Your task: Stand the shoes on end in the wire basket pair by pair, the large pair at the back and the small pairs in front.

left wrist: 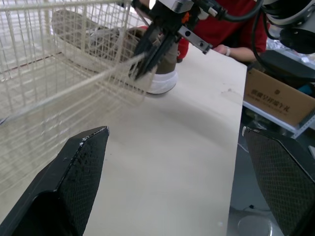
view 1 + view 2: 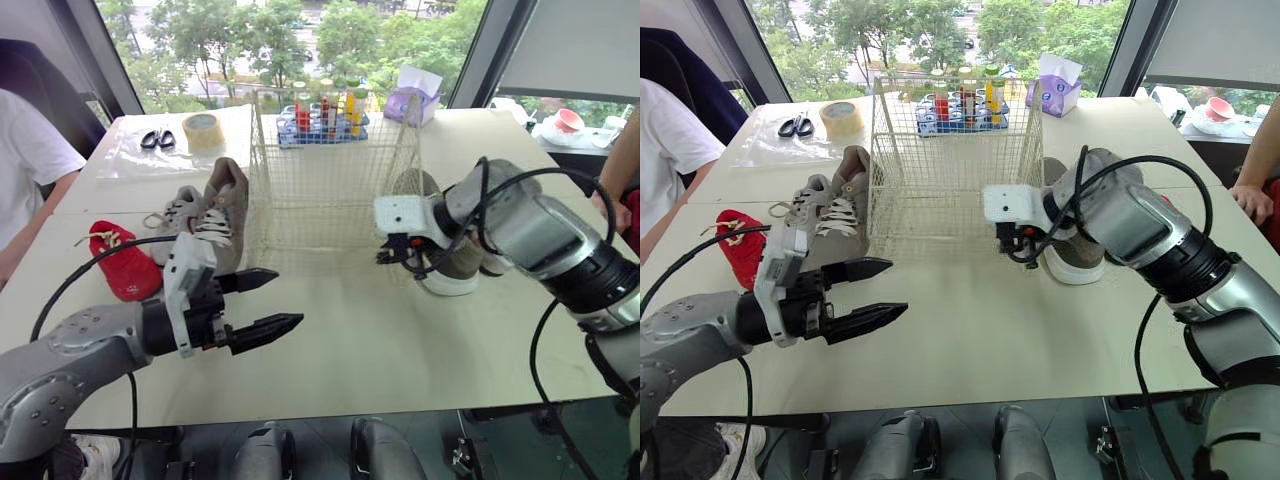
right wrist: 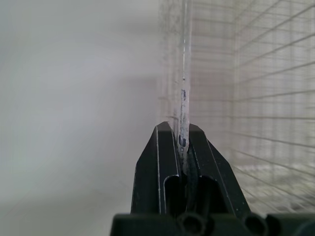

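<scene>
A wire basket (image 2: pixel 330 190) stands empty mid-table. My right gripper (image 2: pixel 392 256) is shut on the wire at its near right corner; the right wrist view shows both fingers (image 3: pixel 165 162) pinching that wire (image 3: pixel 185 98). A tan shoe with a white sole (image 2: pixel 452 272) lies just right of the basket, behind that gripper. Left of the basket lie a large grey-brown shoe, a smaller grey one (image 2: pixel 212 215) and a small red shoe (image 2: pixel 122 262). My left gripper (image 2: pixel 287 300) hangs open over bare table in front of those shoes, holding nothing.
Scissors (image 2: pixel 157 138), a tape roll (image 2: pixel 203 130), a blue tray of bottles (image 2: pixel 322 122) and a purple tissue box (image 2: pixel 414 100) sit at the table's far side. A person in white (image 2: pixel 25 170) sits at the left, and another person's arm (image 2: pixel 622 165) shows at the right.
</scene>
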Action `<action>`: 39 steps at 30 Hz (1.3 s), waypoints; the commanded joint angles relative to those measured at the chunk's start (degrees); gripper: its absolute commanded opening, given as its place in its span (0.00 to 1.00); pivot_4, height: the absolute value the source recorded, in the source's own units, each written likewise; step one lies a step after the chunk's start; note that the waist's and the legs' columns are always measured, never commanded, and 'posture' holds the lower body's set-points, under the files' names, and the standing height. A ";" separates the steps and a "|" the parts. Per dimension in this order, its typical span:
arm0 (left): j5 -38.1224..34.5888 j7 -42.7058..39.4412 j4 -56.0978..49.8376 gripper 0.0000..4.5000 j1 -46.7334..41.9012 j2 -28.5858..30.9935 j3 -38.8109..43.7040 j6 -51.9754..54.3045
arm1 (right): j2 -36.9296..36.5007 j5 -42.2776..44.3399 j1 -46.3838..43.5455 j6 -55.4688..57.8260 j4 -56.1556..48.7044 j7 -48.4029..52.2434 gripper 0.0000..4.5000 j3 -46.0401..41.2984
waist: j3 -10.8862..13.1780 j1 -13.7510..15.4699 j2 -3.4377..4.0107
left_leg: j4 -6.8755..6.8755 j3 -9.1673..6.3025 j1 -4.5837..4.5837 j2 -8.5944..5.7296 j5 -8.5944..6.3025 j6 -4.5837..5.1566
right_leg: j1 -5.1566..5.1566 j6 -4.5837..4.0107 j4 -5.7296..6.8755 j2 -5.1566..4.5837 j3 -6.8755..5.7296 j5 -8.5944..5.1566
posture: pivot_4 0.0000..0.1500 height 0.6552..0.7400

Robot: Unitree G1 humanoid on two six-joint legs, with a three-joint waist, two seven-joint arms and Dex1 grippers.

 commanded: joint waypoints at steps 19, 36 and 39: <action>-1.85 -0.40 2.50 1.00 -5.83 -0.98 -2.60 0.35 | 9.02 -2.80 2.33 -1.56 2.32 2.46 0.58 -9.63 | -0.01 0.00 -0.02 | -0.01 -0.06 0.14 0.07 0.15 -0.24 | 0.05 -0.04 0.23 0.14 0.01 -0.02 | 1.00 1.00; -3.61 10.68 4.48 1.00 -9.16 -9.88 -7.56 2.47 | 17.53 17.43 26.41 30.05 -21.67 -32.47 0.99 -73.84 | -0.24 2.02 -0.35 | 0.10 -0.23 0.20 0.00 -0.02 0.07 | 0.43 -0.04 0.06 0.00 -0.09 -0.02 | 1.00 1.00; -4.87 12.91 4.30 1.00 -7.71 -11.31 -8.05 2.68 | 23.20 18.97 35.43 31.96 -29.60 -37.35 0.99 -79.09 | -0.26 1.37 -0.28 | 0.02 -0.26 0.25 0.02 -0.02 0.07 | 0.40 -0.04 0.16 0.03 -0.08 -0.02 | 1.00 1.00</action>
